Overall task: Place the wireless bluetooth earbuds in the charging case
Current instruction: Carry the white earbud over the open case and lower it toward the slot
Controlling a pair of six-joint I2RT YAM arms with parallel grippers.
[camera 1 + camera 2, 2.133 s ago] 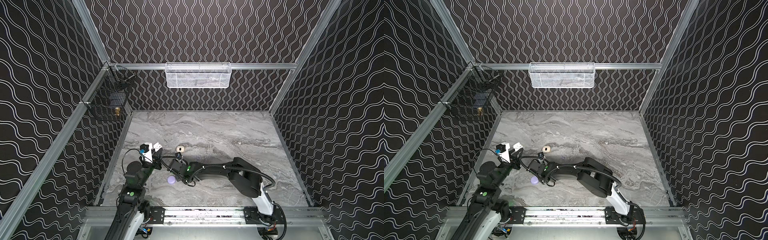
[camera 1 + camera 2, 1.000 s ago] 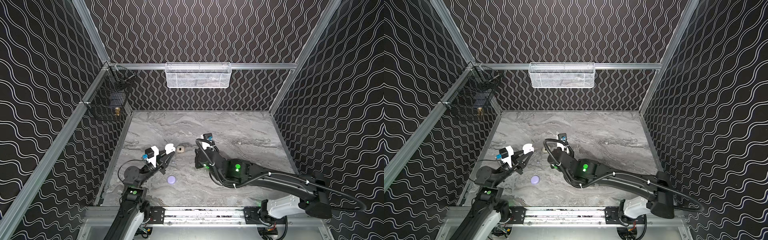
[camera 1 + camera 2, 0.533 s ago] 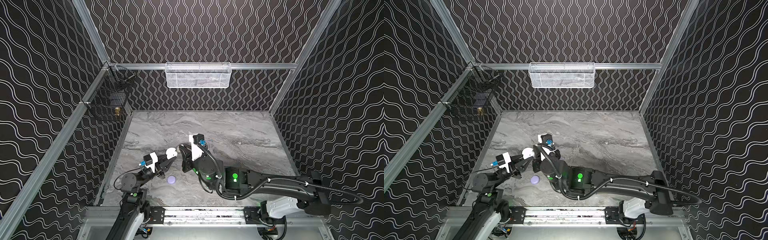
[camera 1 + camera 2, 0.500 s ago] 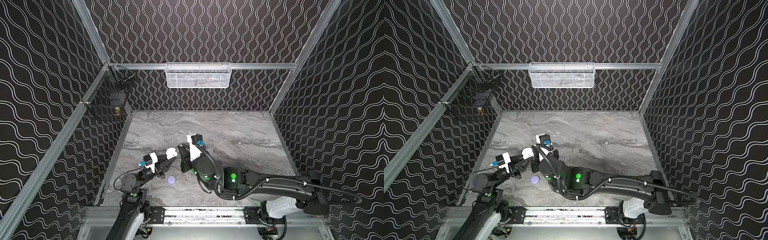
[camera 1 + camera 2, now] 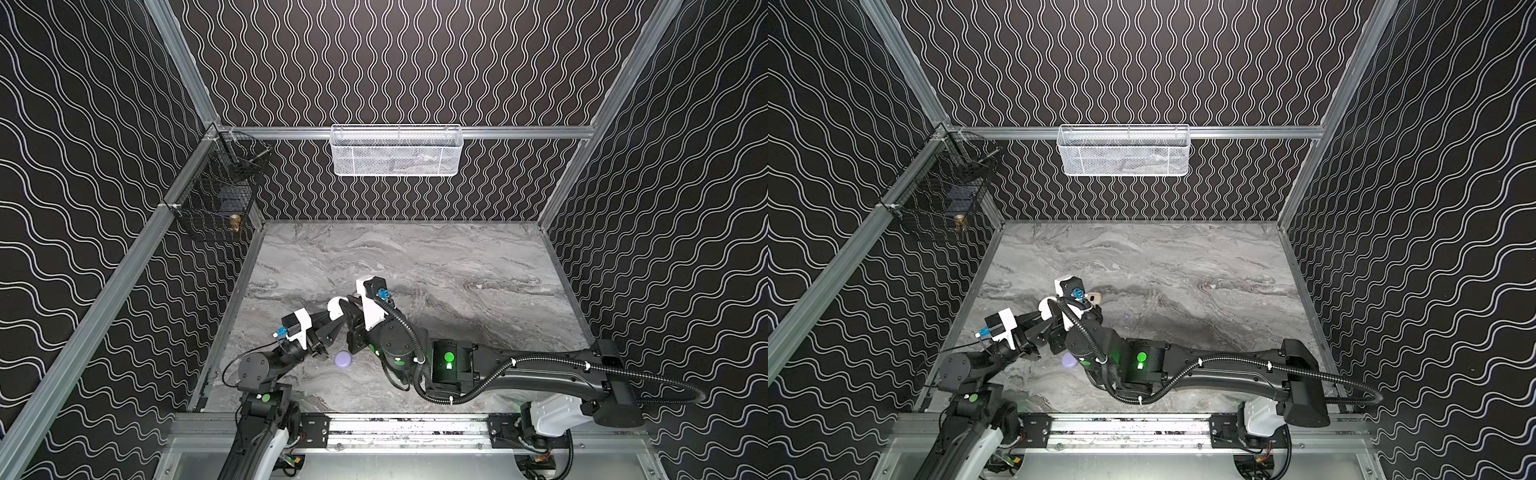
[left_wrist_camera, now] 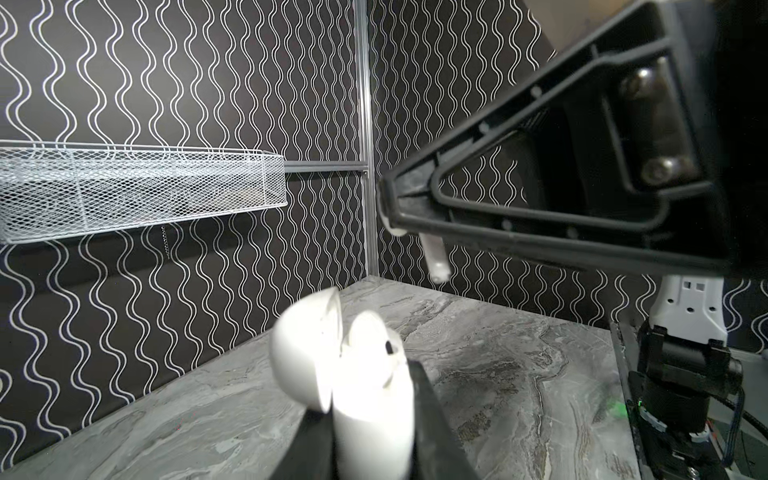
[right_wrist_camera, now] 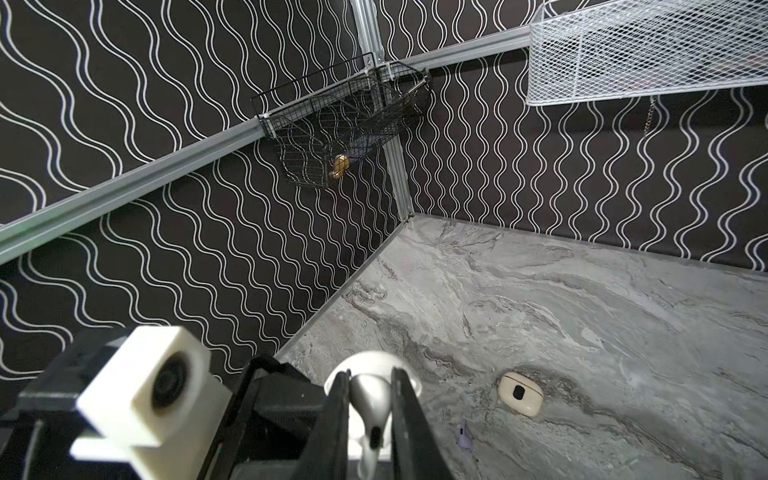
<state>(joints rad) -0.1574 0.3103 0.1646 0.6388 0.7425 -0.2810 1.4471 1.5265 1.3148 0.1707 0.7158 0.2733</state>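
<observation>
- The wireless bluetooth earbuds: one white earbud (image 6: 436, 259) is hanging stem-down, pinched in the right end effector (image 7: 370, 388), ready to drop in.
- The left end effector (image 6: 365, 390) is gripping the charging case (image 6: 340, 365), lid open, presenting it beneath the earbud, not yet touching.

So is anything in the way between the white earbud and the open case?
Nothing visible is. The right gripper holds the white earbud with its stem pointing down, and the left gripper holds the white case close by, lid open. In the left wrist view only empty air lies between them.
</observation>
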